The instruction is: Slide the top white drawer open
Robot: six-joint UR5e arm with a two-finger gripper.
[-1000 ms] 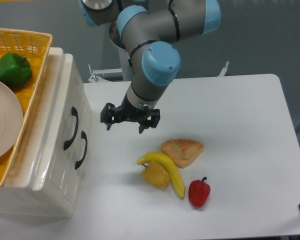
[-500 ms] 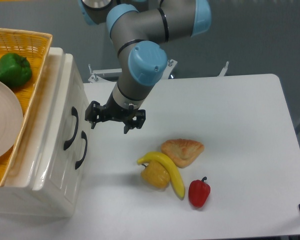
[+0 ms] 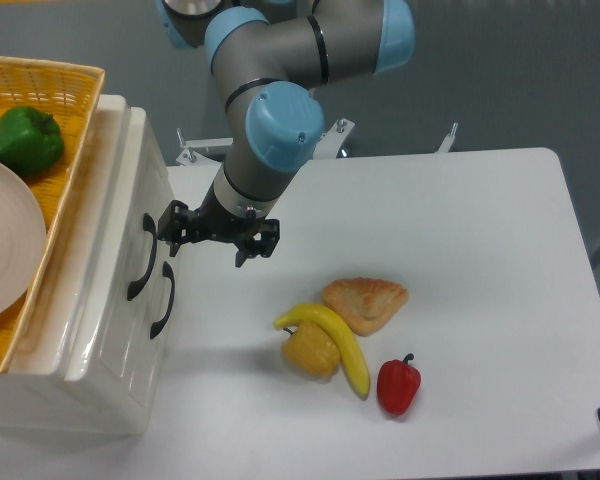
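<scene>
Arm comes in from 12 o'clock, bends down w/ the gripper [image 3: 208, 236] hanging high over the table [image 3: 460, 250], just beside the cabinet [image 3: 100, 330] front. Its fingers [image 3: 243, 247] are spread apart, nothing between them; the cabinet-side one sits right at the upper end of a black handle [image 3: 143, 258], touching or nearly so — can't tell which from here.

The top white drawer [image 3: 130, 215] is at approx 9 o'clock from the gripper, closed flush in the cabinet face, its curved handle facing the table. The lower drawer [image 3: 135, 335] w/ its own handle [image 3: 163, 299] sits just toward 6 o'clock of it, also shut.

On top of the cabinet, far at 9 o'clock: a yellow basket [image 3: 55, 105] holding a green pepper [image 3: 22, 140] and a white plate [image 3: 2, 250].

Out on the table at about 5 o'clock from the gripper, well apart from it: a banana [image 3: 332, 338] draped over a yellow pepper [image 3: 310, 350], a pastry [image 3: 365, 301] just beside at 1 o'clock of them, and a red pepper [image 3: 398, 385] near the banana's lower tip.
</scene>
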